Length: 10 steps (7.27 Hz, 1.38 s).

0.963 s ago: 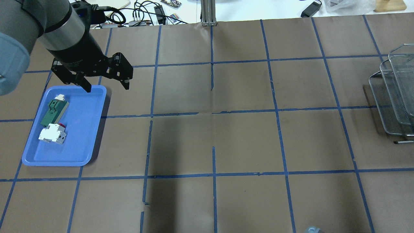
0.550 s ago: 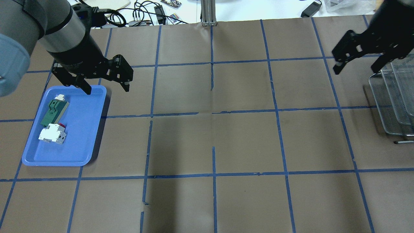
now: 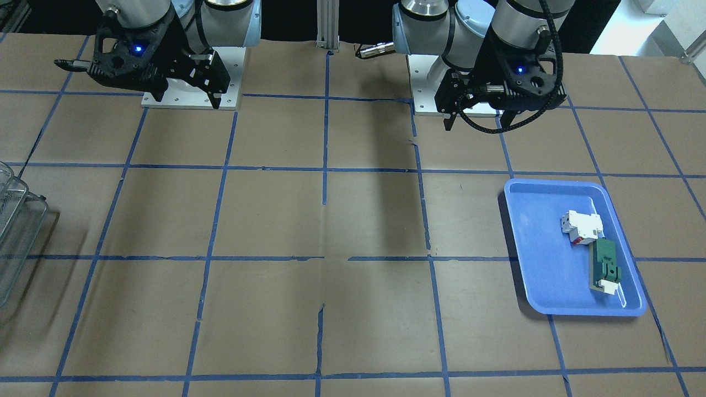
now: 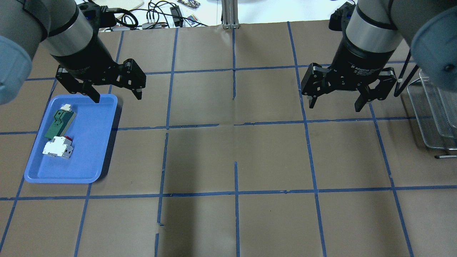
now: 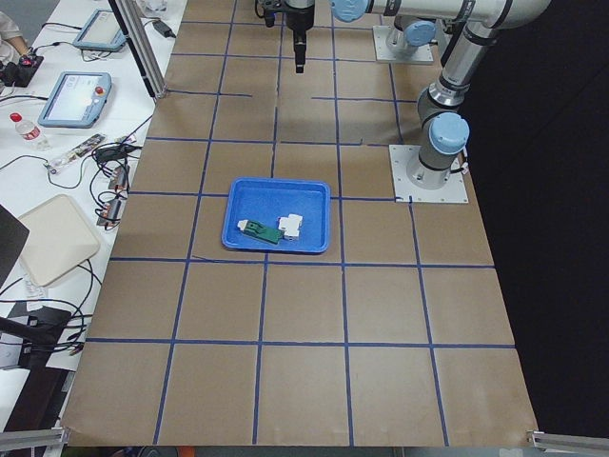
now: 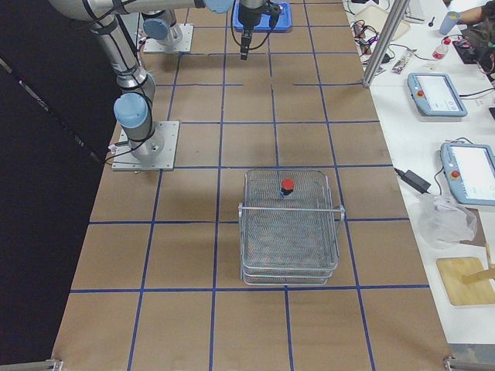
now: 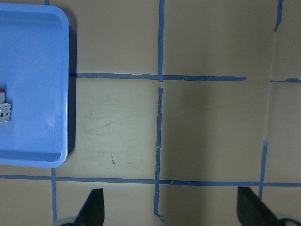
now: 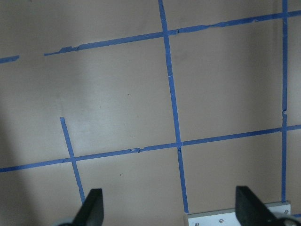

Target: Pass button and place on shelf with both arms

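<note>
Button (image 6: 287,186): upright, red cap up, inside the shelf (image 6: 290,232), at the end that faces the table's middle; which tier, not clear from the right-side view.
Shelf: on the table (image 4: 271,157) at the robot's right end, only its edge showing in the overhead view.
Right gripper (image 4: 335,106): jaws spread wide, nothing between them; hangs over bare brown paper, just beside the shelf's near edge in the overhead view but not above it.
Button to right gripper: apart, no contact; the closer of the two grippers.
Left gripper (image 4: 117,97): jaws spread wide, nothing held; hangs at the far corner of the blue tray (image 4: 89,171), one fingertip over its rim.
Button to left gripper: well apart, at opposite ends of the table.
Blue tray: holds a white block (image 4: 55,146) and a green part (image 4: 59,121), touching end to end.
</note>
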Available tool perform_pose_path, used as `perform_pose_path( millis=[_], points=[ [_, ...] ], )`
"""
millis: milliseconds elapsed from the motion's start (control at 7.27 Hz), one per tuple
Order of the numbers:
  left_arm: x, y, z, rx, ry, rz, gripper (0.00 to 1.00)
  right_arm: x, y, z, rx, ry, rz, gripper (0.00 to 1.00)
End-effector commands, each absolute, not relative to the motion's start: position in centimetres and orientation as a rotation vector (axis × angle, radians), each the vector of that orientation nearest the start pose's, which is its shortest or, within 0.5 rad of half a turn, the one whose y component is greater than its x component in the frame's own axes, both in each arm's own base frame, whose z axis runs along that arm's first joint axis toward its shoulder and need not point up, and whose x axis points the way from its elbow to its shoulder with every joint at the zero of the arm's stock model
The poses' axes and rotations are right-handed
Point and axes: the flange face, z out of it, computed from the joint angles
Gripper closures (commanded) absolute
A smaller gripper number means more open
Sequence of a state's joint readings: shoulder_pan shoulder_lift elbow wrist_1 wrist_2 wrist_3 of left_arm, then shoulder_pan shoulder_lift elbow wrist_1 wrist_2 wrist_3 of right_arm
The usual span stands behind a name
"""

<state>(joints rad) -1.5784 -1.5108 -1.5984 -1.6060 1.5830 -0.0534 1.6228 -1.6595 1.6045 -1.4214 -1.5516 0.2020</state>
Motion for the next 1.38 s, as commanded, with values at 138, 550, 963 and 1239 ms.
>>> perform_pose_path(
  millis=[138,550,963,1239],
  points=[
    [-13.1,-47.7,49.1,-0.085,3.098,0.036,0.0,12.6,-43.8,49.2,0.377,3.113,0.172,0.0],
    [-13.0,-48.5,49.3,-0.022,3.109,-0.012,0.0,12.9,-43.0,48.8,0.385,3.113,0.172,0.0],
    [-13.1,-48.6,49.7,-0.02,3.124,-0.046,0.0,12.8,-43.0,48.8,0.38,3.113,0.172,0.0],
    [-13.2,-48.6,49.7,-0.02,3.126,-0.043,0.0,12.8,-43.0,48.8,0.383,3.113,0.17,0.0]
  ],
)
